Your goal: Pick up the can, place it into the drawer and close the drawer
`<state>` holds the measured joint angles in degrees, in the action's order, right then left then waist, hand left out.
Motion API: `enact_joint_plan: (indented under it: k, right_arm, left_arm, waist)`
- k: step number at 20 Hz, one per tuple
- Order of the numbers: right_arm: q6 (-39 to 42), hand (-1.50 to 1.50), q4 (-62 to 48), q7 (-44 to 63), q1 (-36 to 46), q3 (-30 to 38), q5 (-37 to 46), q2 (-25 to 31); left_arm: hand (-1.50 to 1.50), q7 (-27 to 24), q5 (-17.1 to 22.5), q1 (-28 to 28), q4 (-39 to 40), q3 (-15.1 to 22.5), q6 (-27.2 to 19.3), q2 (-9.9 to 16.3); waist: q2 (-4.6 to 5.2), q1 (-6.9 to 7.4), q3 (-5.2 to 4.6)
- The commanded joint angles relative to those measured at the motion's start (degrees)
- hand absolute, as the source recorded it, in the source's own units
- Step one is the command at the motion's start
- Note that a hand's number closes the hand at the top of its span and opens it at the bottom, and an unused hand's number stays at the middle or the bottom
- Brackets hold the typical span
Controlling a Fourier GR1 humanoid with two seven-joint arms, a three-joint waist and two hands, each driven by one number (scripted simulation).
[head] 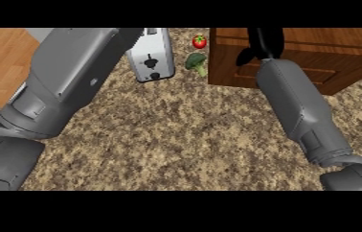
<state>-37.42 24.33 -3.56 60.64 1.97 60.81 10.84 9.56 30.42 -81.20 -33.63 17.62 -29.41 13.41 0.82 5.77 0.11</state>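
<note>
A wooden drawer unit (318,58) stands at the back right of the counter, its panelled front facing me. My right hand (263,43) reaches over the unit's top edge. Its fingers are straight and point away from me, and the thumb (244,57) hangs down to the left against the front. That hand is open, with nothing seen in it. The can shows nowhere in the view. My left forearm (71,77) rises along the left side, and its hand is cut off at the top edge.
A silver toaster (151,56) stands at the back centre, right beside my left forearm. A red tomato (199,41) and a green broccoli (197,63) lie between the toaster and the drawer unit. A speckled counter (184,130) fills the middle.
</note>
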Motion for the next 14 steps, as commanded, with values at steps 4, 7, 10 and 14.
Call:
enact_joint_plan:
  k: [4,7,10,14]
  right_arm:
    - [-1.6,-1.50,-4.5,0.1,8.1,2.4,-0.6,0.0]
    - [-0.3,-1.50,-3.9,-4.0,8.4,4.9,-4.2,-0.2]
    - [0.3,-1.50,-3.1,-9.0,8.3,7.9,-7.9,-0.5]
    - [0.8,-1.50,-3.8,-11.6,9.1,9.0,-8.8,-0.3]
  left_arm:
    - [-1.50,1.7,-0.9,4.7,-6.9,1.1,-0.6,1.8]
    - [-1.50,2.2,-0.1,7.5,-9.4,0.4,1.2,4.0]
    - [-1.50,3.4,-1.0,8.2,-11.0,1.6,0.2,4.1]
    - [-1.50,3.1,-0.6,12.5,-15.6,1.7,1.8,5.9]
  waist:
    - [0.04,1.34,-0.07]
    - [-0.09,0.68,-0.04]
    - [0.01,0.66,0.06]
    - [-0.27,0.91,-0.01]
